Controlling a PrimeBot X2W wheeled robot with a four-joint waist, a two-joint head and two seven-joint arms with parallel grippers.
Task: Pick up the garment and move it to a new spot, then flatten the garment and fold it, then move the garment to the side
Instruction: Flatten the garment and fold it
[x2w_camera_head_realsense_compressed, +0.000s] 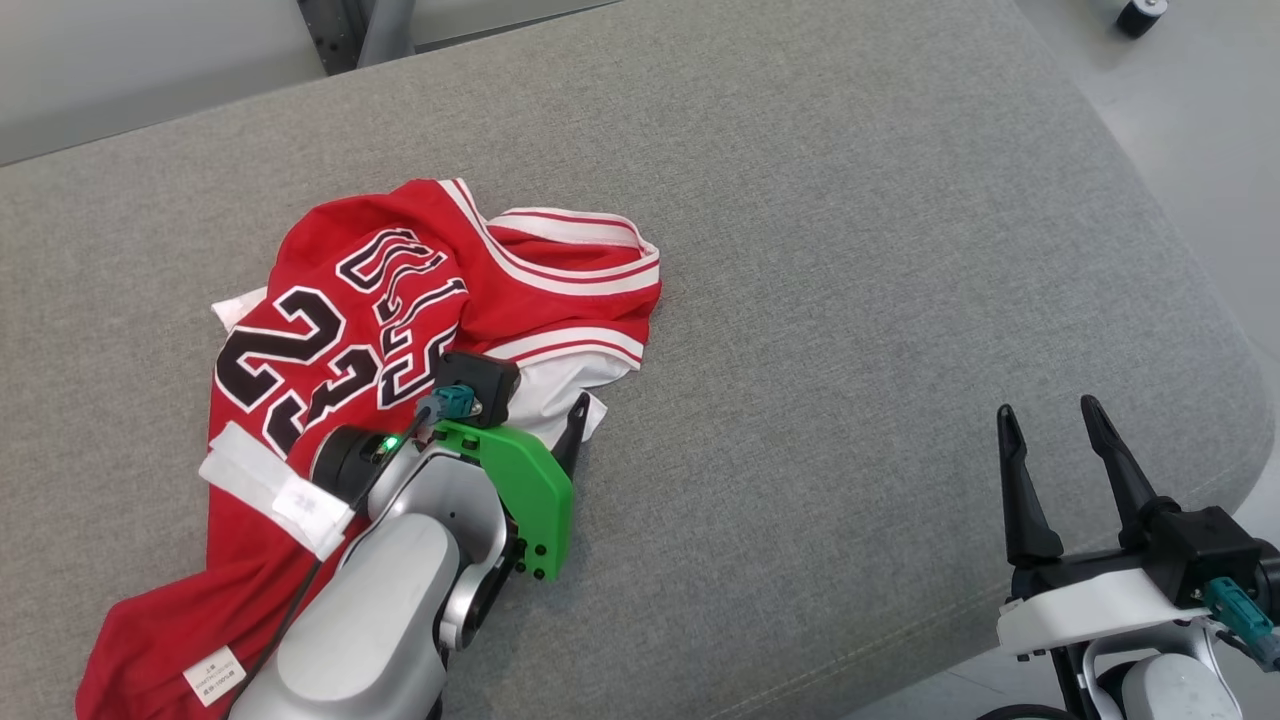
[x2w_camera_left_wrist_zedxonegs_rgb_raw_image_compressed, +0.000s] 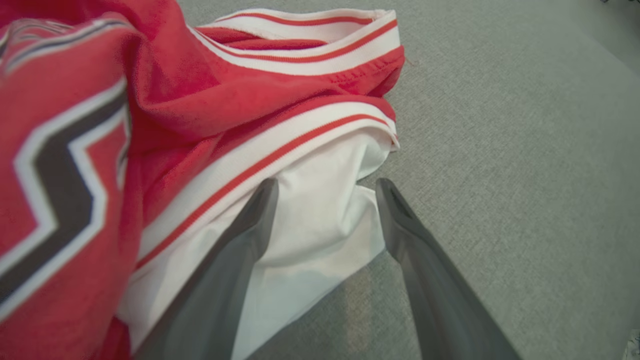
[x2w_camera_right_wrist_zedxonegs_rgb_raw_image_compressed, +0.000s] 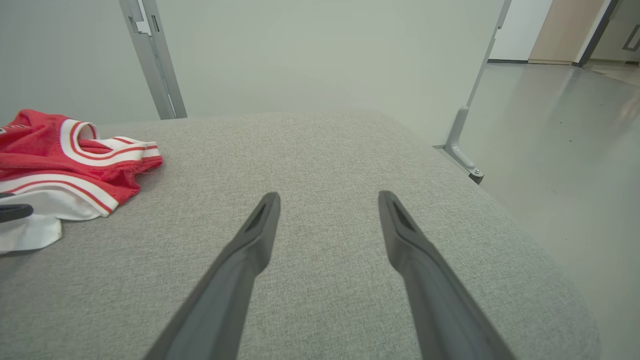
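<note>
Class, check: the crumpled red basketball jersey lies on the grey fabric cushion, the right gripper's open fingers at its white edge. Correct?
No: the left gripper is at the white edge of the red basketball jersey; the left wrist view shows it.

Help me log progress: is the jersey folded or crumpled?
Crumpled. The jersey lies bunched on the cushion, its number creased; a white layer sticks out between the open fingers of the left gripper.

A crumpled red jersey (x2w_camera_head_realsense_compressed: 400, 300) lies on the grey fabric cushion (x2w_camera_head_realsense_compressed: 850, 300).
</note>
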